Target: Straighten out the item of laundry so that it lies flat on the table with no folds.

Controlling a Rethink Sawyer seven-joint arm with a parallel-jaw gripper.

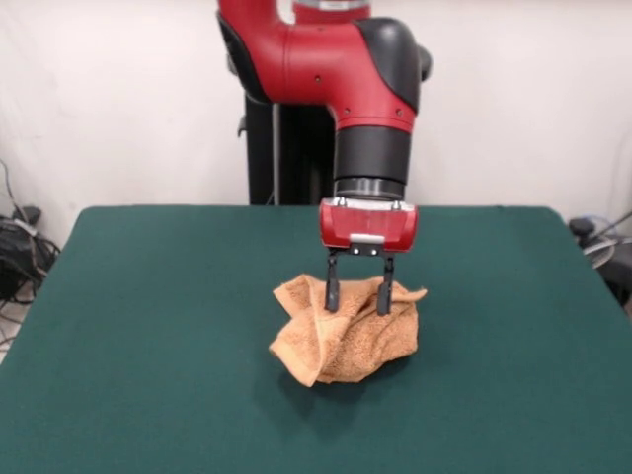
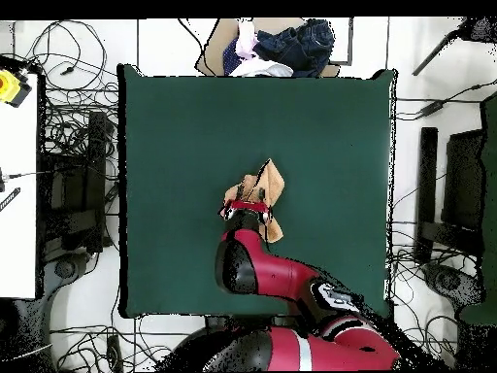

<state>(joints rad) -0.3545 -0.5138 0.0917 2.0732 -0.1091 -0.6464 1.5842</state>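
The orange-tan towel [image 1: 346, 341] lies crumpled in a bunched heap near the middle of the dark green table [image 1: 148, 326]. My gripper [image 1: 358, 296] points down at a slant onto the top of the heap. Its two black fingers [image 1: 333, 293] stand apart, with their tips in plain view over the towel's upper folds and a ridge of cloth between them. In the overhead view the towel [image 2: 270, 185] shows partly under the red gripper head [image 2: 248, 206], on the table [image 2: 194, 126]. The stripe band and tag are hidden.
A pile of dark and light clothes [image 2: 277, 49] sits just beyond the table's far edge. Cables and equipment lie on the floor at both sides. A white desk [image 2: 17, 194] stands at the left. The black pedestal [image 1: 262, 148] is behind the table.
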